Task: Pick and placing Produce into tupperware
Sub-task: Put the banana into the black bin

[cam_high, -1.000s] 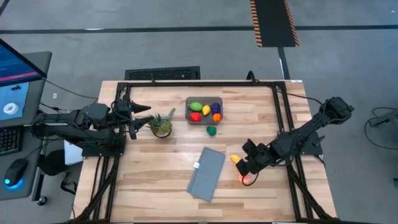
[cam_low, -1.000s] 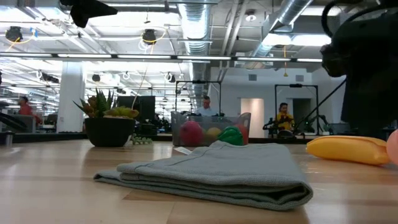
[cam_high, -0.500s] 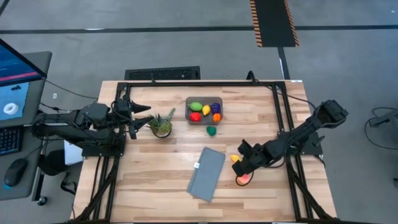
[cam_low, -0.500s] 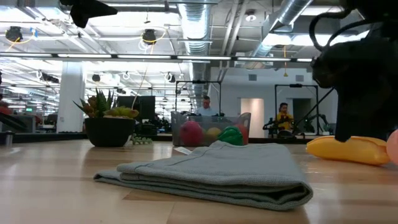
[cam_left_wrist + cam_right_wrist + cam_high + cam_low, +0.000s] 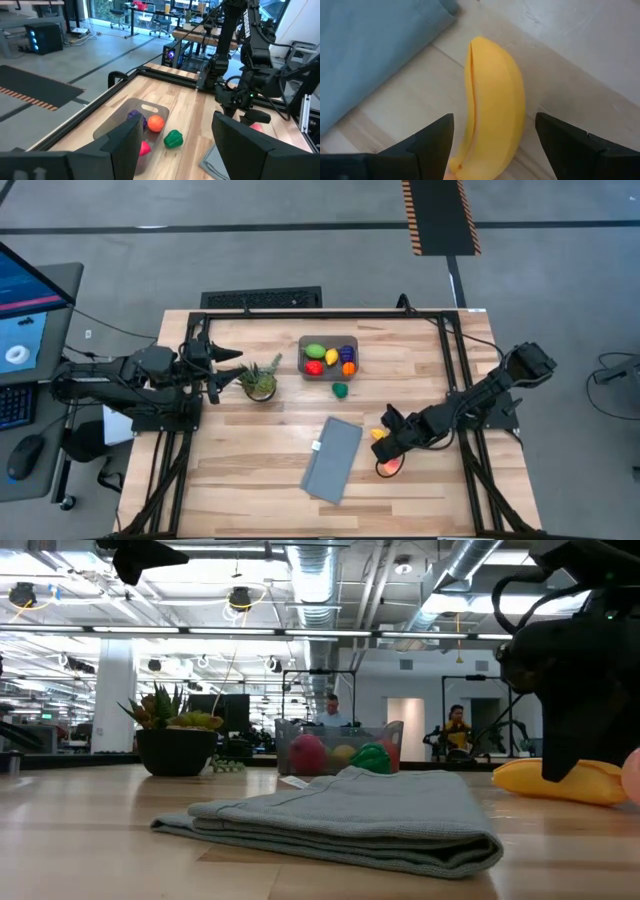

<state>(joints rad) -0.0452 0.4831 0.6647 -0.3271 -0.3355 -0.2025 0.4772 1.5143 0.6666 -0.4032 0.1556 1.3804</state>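
Beside one banana, the right end effector hangs spread; five produce pieces fill one tupperware

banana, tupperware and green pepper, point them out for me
banana (image 5: 492,105), right wrist view, middle of its body
tupperware (image 5: 352,340), high view, far right rim
green pepper (image 5: 340,390), high view, its top

overhead looks down; low level; both share banana.
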